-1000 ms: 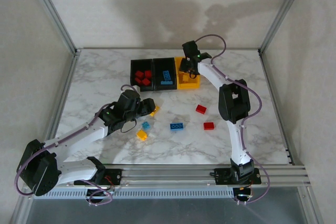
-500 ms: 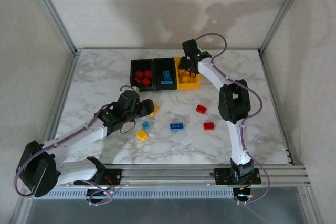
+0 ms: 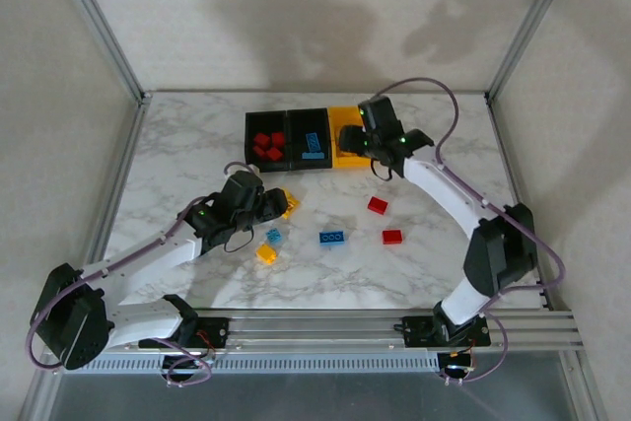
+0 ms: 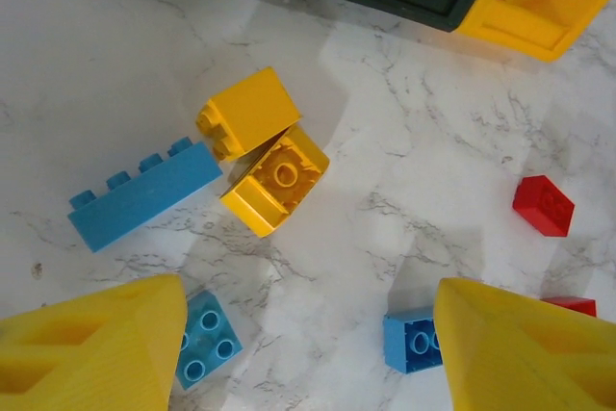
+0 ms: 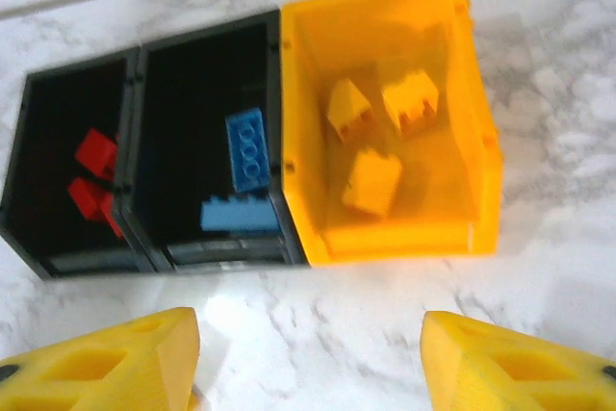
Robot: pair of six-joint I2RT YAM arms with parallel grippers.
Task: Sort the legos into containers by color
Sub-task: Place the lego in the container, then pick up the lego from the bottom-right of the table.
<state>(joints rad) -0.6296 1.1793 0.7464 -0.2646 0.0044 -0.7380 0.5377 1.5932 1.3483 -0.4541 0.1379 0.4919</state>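
Note:
Three joined containers stand at the back: a black bin [image 3: 266,140] [image 5: 58,190] with red legos [image 5: 94,153], a black bin [image 3: 311,140] [image 5: 207,74] with two blue legos [image 5: 247,148], and a yellow-orange bin [image 3: 343,135] [image 5: 452,93] with three yellow legos [image 5: 372,182]. My right gripper [image 3: 370,150] [image 5: 308,363] hangs open and empty over bare table just in front of the bins. My left gripper [image 3: 276,206] [image 4: 308,353] is open above loose legos: two yellow [image 4: 277,178], a long blue [image 4: 144,190], a small blue [image 4: 205,339] and another blue [image 4: 414,339] by its fingers.
More loose legos lie mid-table: two red [image 3: 377,205] [image 3: 392,237], a blue one [image 3: 332,238], a yellow one [image 3: 266,253]. A metal frame post [image 3: 99,27] and walls bound the marble table [image 3: 197,135].
My right gripper has pulled back out of the yellow-orange bin toward the near right, and its elbow has swung out to the right. The left arm has barely moved.

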